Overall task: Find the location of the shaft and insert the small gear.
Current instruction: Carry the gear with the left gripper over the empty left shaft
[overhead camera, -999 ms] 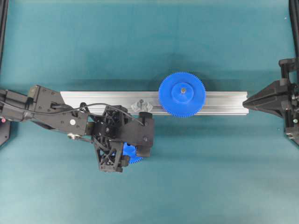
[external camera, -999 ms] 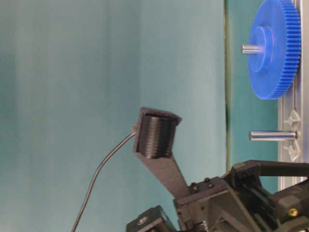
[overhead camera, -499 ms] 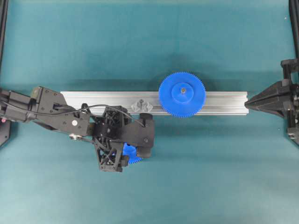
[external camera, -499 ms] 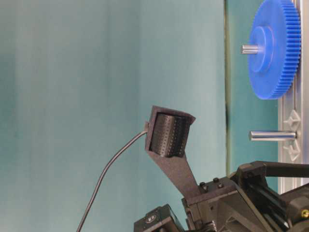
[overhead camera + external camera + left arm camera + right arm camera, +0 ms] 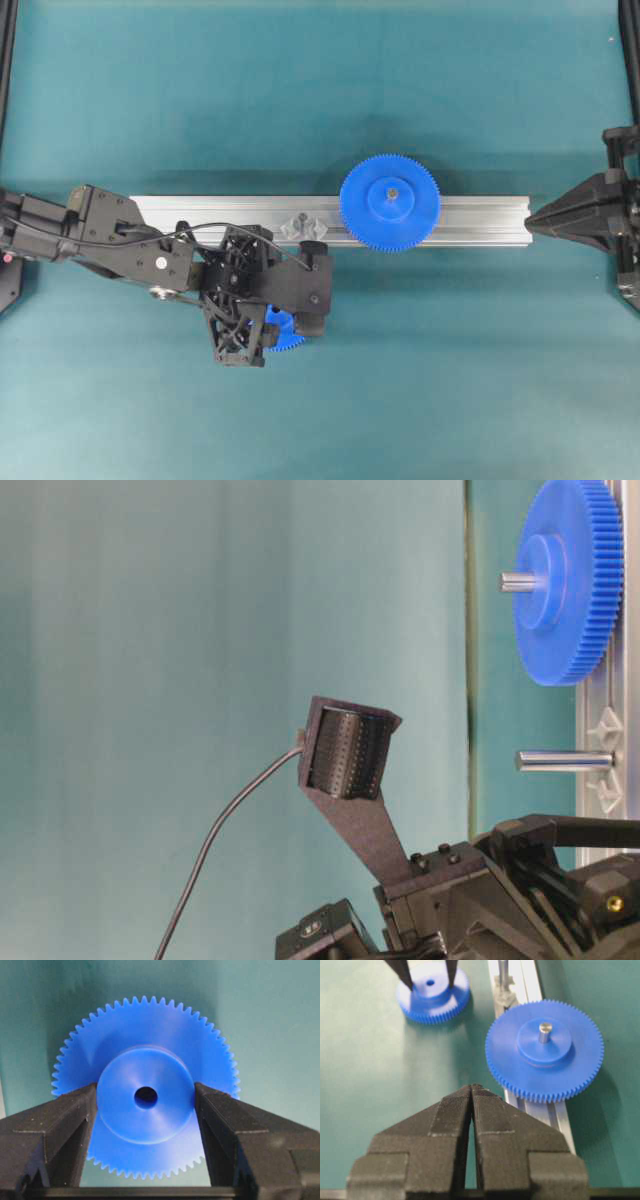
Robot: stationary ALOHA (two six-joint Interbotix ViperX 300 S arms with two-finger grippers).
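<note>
Left pincer [image 5: 145, 1097] straddling small gear [image 5: 145, 1090] hub, pads touching or nearly touching both sides; firm grip unconfirmed. Gear flat on tabletop [image 5: 450, 350], near side of rail [image 5: 480, 220]. Shaft [image 5: 303, 226] upright on rail, just far-right of pincer. Right pincer [image 5: 471, 1091] closed, empty, well apart.

Teal table [image 5: 450, 380]: aluminium rail [image 5: 480, 221], small gear [image 5: 433, 993] flat beside it.

Shaft [image 5: 503, 974] stands clear; larger gear [image 5: 389, 202] crowds its right.
</note>
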